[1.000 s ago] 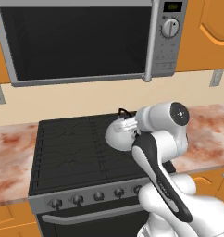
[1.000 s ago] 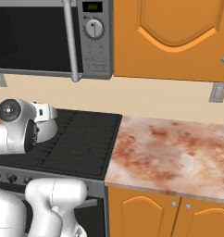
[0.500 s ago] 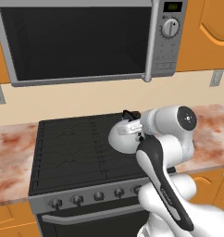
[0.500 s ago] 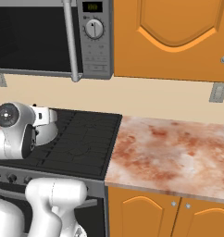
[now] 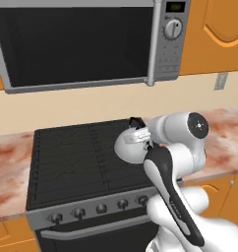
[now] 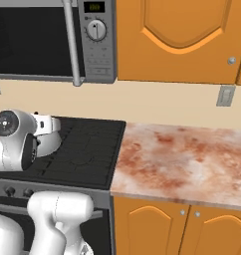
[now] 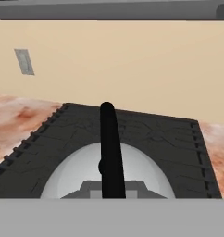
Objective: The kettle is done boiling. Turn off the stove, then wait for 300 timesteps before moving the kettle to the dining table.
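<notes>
Left base view: The kettle (image 5: pixel 132 148) is held above the stove (image 5: pixel 72 162), at about 3 o'clock over the black top, near the right edge. The tool (image 5: pixel 138 129) is at the top of the kettle, right by the thin black handle. The fingers are hidden by the white arm, so the grip cannot be seen here. The knobs (image 5: pixel 99 209) sit in a row along the front, at 6 o'clock. No flame can be seen.

Right base view: The kettle (image 6: pixel 47 143) peeks out behind the arm at 9 o'clock. The marbled tabletop (image 6: pixel 182 162) lies next to the stove (image 6: pixel 87 149), at 3 o'clock. The microwave (image 6: pixel 53 40) hangs above.

Hand view: The black handle (image 7: pixel 111 152) runs straight up the middle, with the round kettle (image 7: pixel 77 173) under it. The tool is clenched tight, and it looks like it is grasping the handle.

To do this step well, move slowly and keep the kettle level, because the handle is thin and the kettle could swing.

What is inside the kettle cannot be seen.
</notes>
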You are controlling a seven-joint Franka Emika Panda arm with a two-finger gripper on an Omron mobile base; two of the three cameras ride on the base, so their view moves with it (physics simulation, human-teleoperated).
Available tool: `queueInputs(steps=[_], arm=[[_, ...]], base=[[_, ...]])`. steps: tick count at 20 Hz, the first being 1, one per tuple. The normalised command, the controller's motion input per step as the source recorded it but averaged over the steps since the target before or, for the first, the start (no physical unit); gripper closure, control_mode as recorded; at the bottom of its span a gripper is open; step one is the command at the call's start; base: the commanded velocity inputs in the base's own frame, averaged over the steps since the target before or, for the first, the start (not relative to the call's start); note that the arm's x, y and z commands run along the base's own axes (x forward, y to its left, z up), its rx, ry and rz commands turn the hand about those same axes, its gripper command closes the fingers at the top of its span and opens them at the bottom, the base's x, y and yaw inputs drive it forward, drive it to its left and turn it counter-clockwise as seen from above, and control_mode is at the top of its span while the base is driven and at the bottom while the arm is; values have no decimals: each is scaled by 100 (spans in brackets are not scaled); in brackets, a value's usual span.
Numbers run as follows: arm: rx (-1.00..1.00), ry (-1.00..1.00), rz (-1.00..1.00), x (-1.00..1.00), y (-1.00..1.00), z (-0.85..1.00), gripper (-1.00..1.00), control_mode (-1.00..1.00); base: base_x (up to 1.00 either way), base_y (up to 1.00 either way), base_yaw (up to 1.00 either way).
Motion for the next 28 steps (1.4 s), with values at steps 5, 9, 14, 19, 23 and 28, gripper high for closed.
queueInputs(steps=[5, 9, 14, 19, 23, 28], arm=[[0, 0, 0, 0, 0, 0, 100, 100], [0, 0, 0, 0, 0, 0, 100, 100], [0, 0, 0, 0, 0, 0, 100, 100], [0, 0, 0, 0, 0, 0, 100, 100], [0, 0, 0, 0, 0, 0, 100, 100], [0, 0, 0, 0, 0, 0, 100, 100]], base=[[-33, -7, -30], [-44, -9, -32], [-44, -10, -35], [-36, -2, -43], [-36, -1, -50], [-33, 0, -53]])
